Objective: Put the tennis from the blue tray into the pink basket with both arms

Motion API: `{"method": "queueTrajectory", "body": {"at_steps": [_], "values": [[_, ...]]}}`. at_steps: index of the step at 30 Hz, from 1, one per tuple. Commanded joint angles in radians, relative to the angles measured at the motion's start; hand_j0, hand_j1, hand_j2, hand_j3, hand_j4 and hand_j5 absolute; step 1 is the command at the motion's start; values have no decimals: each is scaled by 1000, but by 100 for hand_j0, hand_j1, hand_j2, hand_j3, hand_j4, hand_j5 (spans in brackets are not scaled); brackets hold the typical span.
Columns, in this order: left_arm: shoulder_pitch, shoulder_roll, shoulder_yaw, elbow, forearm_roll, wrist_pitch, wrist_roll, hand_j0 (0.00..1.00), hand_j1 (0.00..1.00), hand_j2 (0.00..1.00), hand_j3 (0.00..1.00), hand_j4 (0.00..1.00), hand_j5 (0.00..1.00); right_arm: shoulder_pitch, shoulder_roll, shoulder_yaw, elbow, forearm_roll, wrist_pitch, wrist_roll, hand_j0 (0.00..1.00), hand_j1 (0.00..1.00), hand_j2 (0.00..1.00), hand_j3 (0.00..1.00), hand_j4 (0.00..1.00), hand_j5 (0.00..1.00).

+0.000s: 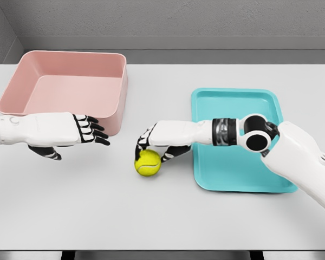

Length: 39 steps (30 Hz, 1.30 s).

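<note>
Under the right hand's (161, 142) curled fingers (144, 142), clamped on it from above, sat one tennis ball (147, 163) on the table (162, 216), just left of the one blue tray's (238, 173) left rim. Left hand (70, 132) hovered by the one pink basket's (119, 103) front corner, fingers extended, empty. Bare tabletop lay between both hands.

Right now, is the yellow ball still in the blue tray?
Out. The ball sits left of the tray, under the right hand.
</note>
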<state>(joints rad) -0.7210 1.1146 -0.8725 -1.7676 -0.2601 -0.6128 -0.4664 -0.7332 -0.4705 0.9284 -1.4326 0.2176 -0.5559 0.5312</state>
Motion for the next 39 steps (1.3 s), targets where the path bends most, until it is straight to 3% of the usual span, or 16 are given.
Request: {"method": "queueTrajectory", "body": {"at_steps": [1,3,5,10,13,18,20,21,23,25,27,29,31,35,39], "values": [[0,1,1,0,5,2,3,100,100,100,100,100,100,0,4,3,1,-7,5,0,57,57,57,57,57,57],[0,2,1,0,5,2,3,100,100,100,100,100,100,0,4,4,1,-7,24,0,66,66,66,66,66,66],[0,4,1,0,5,2,3,100,100,100,100,100,100,-2,4,10,1,-7,59,-2,99,99,99,99,99,99],[6,7,1,0,5,2,3,100,100,100,100,100,100,-5,3,9,-5,-9,67,-3,100,100,100,100,100,100],[6,7,1,0,5,2,3,100,100,100,100,100,100,-25,-42,0,-20,-12,62,-4,100,100,100,100,100,100],[11,-24,0,-1,7,2,14,100,100,100,100,100,100,-75,-235,-59,-114,-21,59,-13,100,100,100,100,100,100],[11,-67,-16,-1,7,2,69,100,100,100,100,100,100,-84,-278,-79,-117,-21,28,-2,100,100,100,100,100,100],[9,-99,-28,-1,7,2,86,100,100,100,100,100,100,-84,-332,-79,-117,-20,11,-2,100,100,100,100,100,100],[11,-157,-43,0,5,2,86,100,100,100,100,100,100,-84,-370,-109,-112,-20,8,-3,100,100,100,100,100,100],[6,-214,-65,0,-2,2,86,100,100,100,100,100,100,-74,-384,-151,-92,-20,-55,-117,100,100,100,100,100,100],[-11,-245,-66,0,-10,2,74,100,100,100,100,100,100,-40,-402,-152,-12,-20,-55,-260,100,100,100,100,100,100],[-25,-248,-65,0,-47,2,61,100,100,100,100,100,100,-34,-402,-164,18,-20,-55,-269,100,100,100,100,100,100],[-61,-246,-65,0,-47,2,-11,100,100,100,100,100,100,-29,-402,-164,23,-20,-55,-269,100,100,100,100,100,100],[-146,-246,-65,0,-41,2,-20,100,100,100,100,100,100,-26,-404,-163,43,-20,-55,-266,100,100,100,100,100,100],[-158,-246,-117,0,32,2,-21,100,100,100,100,100,100,-28,-422,-164,69,-20,-55,-267,100,100,100,100,100,100]]}}
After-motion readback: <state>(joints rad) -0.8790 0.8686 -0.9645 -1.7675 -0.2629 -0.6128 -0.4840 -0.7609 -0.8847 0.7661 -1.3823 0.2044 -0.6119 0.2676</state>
